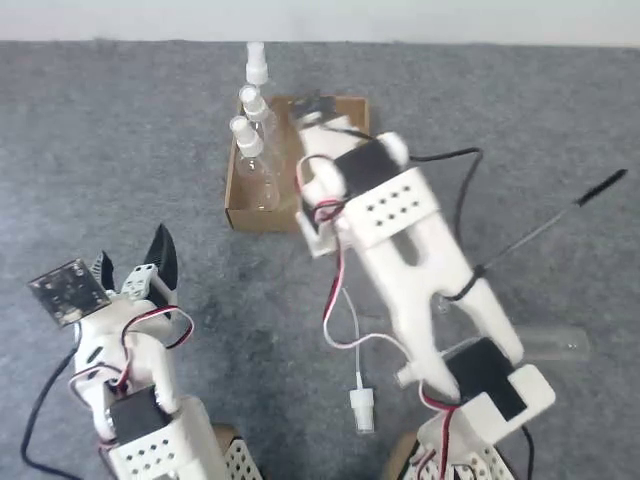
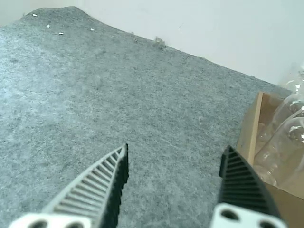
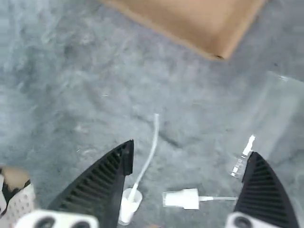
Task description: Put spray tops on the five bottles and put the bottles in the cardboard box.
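With capped bottles (image 1: 258,170) in the cardboard box (image 1: 232,200), the released right gripper (image 3: 190,148) should pinch a loose spray top (image 3: 183,198) by its head, not its tube, near the bare bottle (image 1: 548,342) lying on the desk (image 1: 120,130).

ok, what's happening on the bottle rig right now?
Mid-task. Three bottles with spray tops on sit in a row at the cardboard box, at least two inside. The right gripper hangs open and empty over two loose spray tops lying on the grey mat; a clear bottle lies on the mat nearby. The left gripper is open, empty, over bare mat beside the box.
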Controlling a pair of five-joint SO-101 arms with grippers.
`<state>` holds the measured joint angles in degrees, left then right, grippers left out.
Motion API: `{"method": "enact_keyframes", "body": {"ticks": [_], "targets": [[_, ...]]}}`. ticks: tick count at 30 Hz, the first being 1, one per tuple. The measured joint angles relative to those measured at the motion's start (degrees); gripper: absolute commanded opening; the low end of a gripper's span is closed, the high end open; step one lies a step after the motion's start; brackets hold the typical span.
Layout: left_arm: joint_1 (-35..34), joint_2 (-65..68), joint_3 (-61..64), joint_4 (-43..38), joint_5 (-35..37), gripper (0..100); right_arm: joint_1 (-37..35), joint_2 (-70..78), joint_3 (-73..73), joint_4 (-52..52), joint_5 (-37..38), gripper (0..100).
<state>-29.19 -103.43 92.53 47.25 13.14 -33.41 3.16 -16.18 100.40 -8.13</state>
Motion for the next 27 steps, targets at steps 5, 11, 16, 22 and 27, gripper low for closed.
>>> {"method": "enact_keyframes", "body": {"ticks": [5, 11, 16, 22, 27], "targets": [[0.0, 0.0, 0.0, 0.0, 0.0, 29, 5.71, -4.48, 6.07, 0.0, 5.01, 31.8], [0.0, 0.0, 0.0, 0.0, 0.0, 29, 13.27, -9.85, 14.15, 0.0, 11.96, 32.0], [0.0, 0.0, 0.0, 0.0, 0.0, 29, 21.01, -12.04, 18.81, 0.0, 21.71, 32.1], [0.0, 0.0, 0.0, 0.0, 0.0, 29, 29.63, -12.66, 23.3, 0.0, 35.69, 32.2], [0.0, 0.0, 0.0, 0.0, 0.0, 29, 34.99, -12.66, 26.46, 0.0, 45.98, 32.2]]}}
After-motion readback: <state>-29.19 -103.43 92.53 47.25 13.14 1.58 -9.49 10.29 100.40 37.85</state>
